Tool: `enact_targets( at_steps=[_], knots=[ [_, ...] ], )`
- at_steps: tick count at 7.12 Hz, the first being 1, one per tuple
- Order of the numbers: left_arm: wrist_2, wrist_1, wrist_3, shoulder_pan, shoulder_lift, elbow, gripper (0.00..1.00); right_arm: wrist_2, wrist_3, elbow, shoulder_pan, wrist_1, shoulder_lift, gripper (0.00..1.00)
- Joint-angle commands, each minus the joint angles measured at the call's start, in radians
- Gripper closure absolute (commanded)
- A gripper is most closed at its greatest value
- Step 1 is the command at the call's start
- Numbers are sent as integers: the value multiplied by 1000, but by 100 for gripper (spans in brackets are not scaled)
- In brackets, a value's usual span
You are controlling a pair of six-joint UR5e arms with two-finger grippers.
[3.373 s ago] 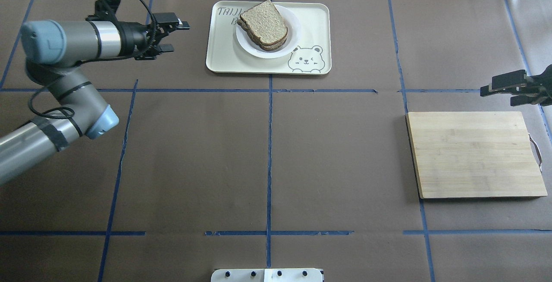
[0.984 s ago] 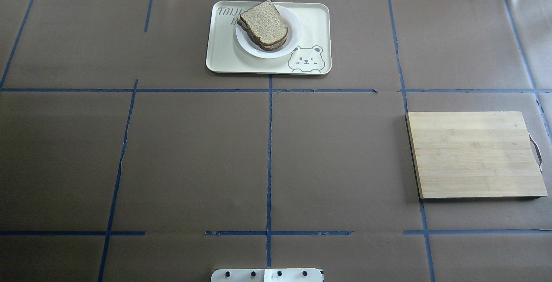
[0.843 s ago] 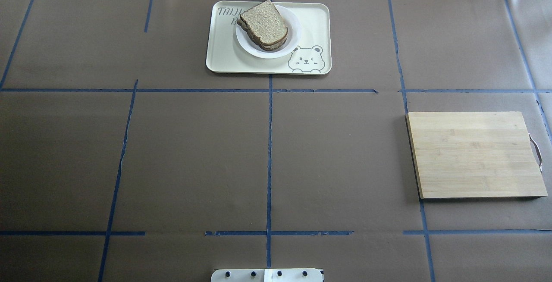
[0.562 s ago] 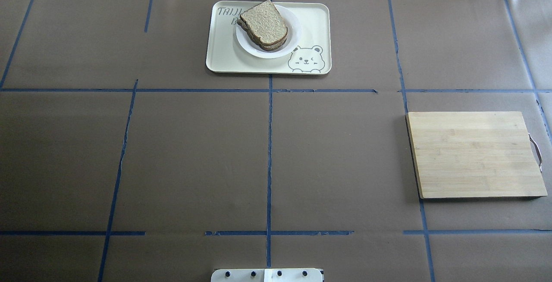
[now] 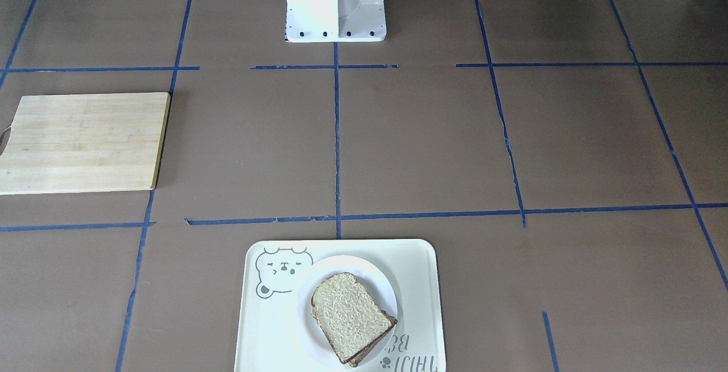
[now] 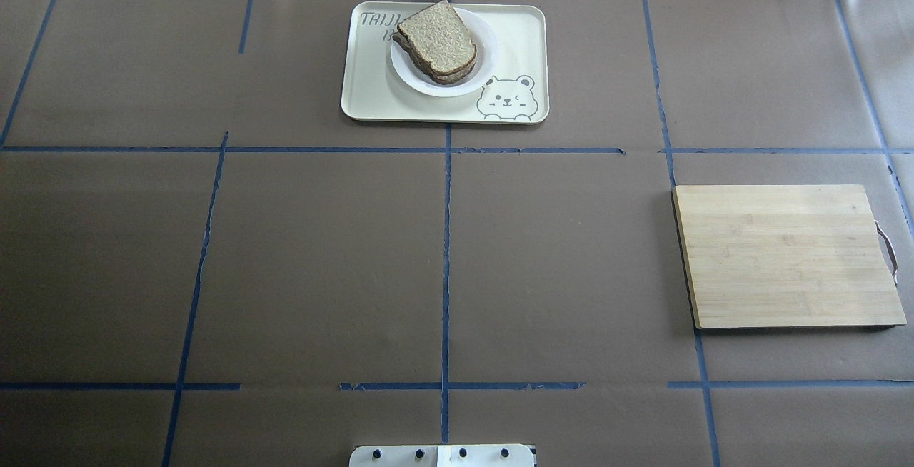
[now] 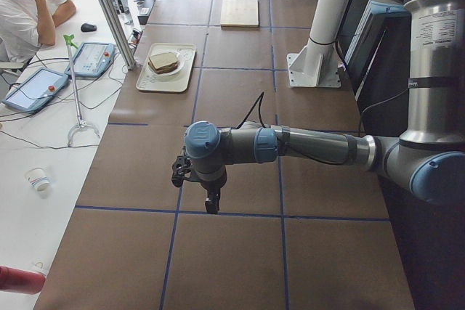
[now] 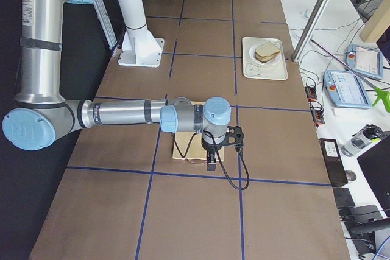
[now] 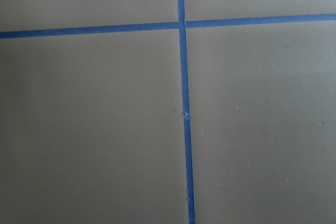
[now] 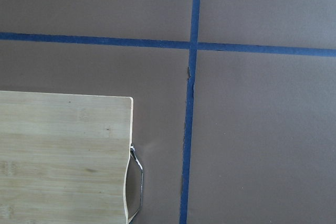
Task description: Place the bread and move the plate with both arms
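Observation:
The bread (image 6: 435, 37) lies as the top slice of a stack of two on the white plate (image 6: 480, 71), at the far middle of the table; it also shows in the front view (image 5: 346, 310) on the plate (image 5: 376, 274). My left gripper (image 7: 211, 205) shows only in the exterior left view, pointing down over bare table far from the plate. My right gripper (image 8: 211, 164) shows only in the exterior right view, pointing down near the board's edge. Both are open. Neither wrist view shows fingers.
The plate sits on a cream tray (image 6: 525, 38) with a bear drawing. A wooden cutting board (image 6: 785, 254) lies at the right; its handle end shows in the right wrist view (image 10: 63, 156). The white robot base (image 5: 335, 2) stands at the near edge. An operator (image 7: 29, 5) sits beyond the far edge.
Both arms, seen in the overhead view 3.4 s ago, have left that view. Over the last second nothing has moved on the table.

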Motion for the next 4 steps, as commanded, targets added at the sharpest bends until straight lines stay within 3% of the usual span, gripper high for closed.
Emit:
enact_targets(
  at_steps=[1, 4],
  knots=[
    [-2, -2, 1, 3, -15, 21, 0, -8, 0, 1, 1, 1, 0, 0],
    [1, -58, 3, 1, -3, 14, 0, 64, 3, 30, 2, 6, -52, 0]
  ],
)
